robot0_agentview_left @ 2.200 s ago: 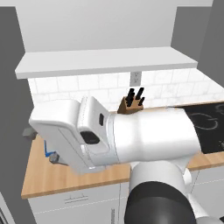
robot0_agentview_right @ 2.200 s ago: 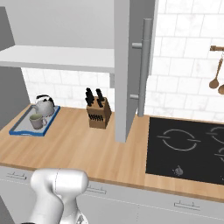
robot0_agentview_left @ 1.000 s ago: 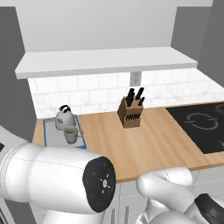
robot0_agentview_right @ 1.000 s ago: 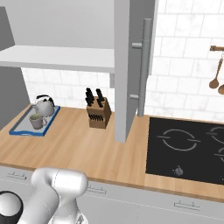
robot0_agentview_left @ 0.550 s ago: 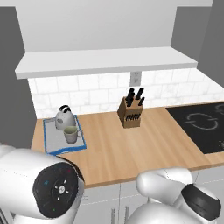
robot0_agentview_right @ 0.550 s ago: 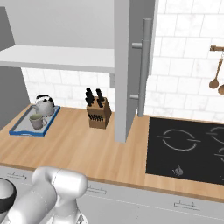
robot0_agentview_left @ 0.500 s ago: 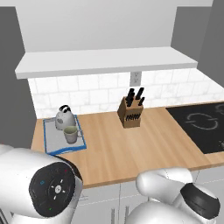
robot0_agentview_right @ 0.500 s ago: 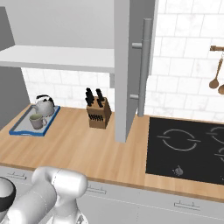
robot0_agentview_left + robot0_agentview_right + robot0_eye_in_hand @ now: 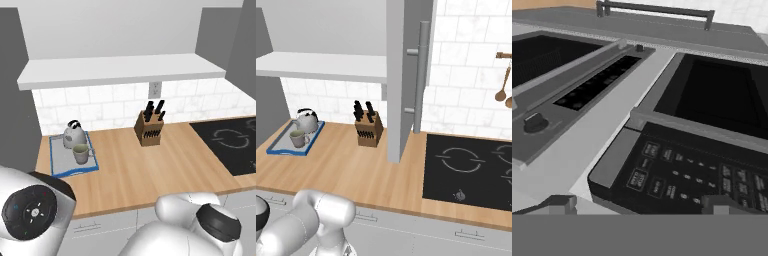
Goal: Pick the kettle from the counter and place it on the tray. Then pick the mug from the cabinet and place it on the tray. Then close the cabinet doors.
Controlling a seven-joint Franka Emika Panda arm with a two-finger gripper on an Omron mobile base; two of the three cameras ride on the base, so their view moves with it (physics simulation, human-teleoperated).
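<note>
With kettle (image 9: 73, 134) and mug (image 9: 80, 153) on the tray (image 9: 60, 162), the open cabinet door (image 9: 406, 75), upper centre, stands edge-on; the empty, released hand (image 9: 639, 206) faces dark appliance panels.

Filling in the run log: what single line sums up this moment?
kettle: on tray | mug: on tray | cabinet door: open | gripper: open, empty

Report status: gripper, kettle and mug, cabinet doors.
Gripper open, empty. Silver-grey dome kettle and grey-beige mug on blue-rimmed tray. Light-grey cabinet door open over counter.
</note>
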